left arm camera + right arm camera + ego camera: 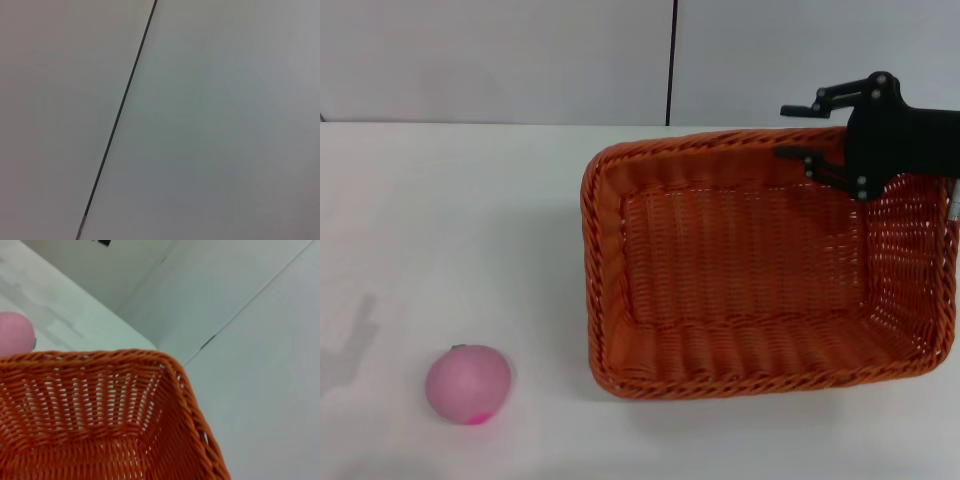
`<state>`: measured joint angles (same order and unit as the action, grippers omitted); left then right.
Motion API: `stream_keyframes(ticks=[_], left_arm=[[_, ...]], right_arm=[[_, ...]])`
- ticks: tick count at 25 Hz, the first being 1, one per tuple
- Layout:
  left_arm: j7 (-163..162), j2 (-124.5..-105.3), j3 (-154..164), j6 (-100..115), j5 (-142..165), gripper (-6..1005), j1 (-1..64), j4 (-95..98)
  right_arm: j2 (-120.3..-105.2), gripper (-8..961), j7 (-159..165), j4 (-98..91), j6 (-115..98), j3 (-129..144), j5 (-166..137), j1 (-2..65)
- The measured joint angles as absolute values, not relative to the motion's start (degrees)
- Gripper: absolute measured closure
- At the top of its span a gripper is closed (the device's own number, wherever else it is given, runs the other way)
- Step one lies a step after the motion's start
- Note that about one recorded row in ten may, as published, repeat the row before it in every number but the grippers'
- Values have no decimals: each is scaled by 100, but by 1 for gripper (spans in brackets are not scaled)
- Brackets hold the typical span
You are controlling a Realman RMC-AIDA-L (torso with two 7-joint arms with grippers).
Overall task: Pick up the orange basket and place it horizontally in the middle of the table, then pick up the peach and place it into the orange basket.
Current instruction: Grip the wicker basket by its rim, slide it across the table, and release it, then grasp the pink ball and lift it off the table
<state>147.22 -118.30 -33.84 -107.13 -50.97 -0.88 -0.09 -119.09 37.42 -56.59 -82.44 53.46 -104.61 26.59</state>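
Orange basket point(760, 265) tilted with its far side raised off the white surface point(450, 220), the right tool point(810, 132) with fingers spread over the basket's far rim, the peach point(468, 384) lying well apart from the basket's left side.

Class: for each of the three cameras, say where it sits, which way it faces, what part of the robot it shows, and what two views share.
Head view: high, facing forward and down at the white table; shows the right gripper at the orange woven wicker basket far rim.
Left wrist view: faces only a plain grey panelled wall; no robot parts.
Right wrist view: above the basket, no fingers visible.
Shared: head and right wrist views both show the basket and round pink peach.
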Motion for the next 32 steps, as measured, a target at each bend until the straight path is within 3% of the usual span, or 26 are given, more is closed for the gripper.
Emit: stream_keyframes(ticks=[4,9,20,32], left_arm=[[14722,-11829,-3364,-10748,-5097,169,-105,-9],[14722,-11824,-3339,-10800,-5097,169,-110,4],[14181,-11780,-2954,-11140,-5097,169,53,663],[11892,-11768,-25,-11670,-5097,170,788,3074]], right_arm=[[-11909,661,3592,-5542,-8241,5383,-10353,2620],[-11915,440,3541,-5436,-8193,5370,-10283,2577],[-11919,391,3558,-5262,-8673,5369,-7889,1872],[-11918,392,3214,-2271,-9719,5067,-4877,1243]])
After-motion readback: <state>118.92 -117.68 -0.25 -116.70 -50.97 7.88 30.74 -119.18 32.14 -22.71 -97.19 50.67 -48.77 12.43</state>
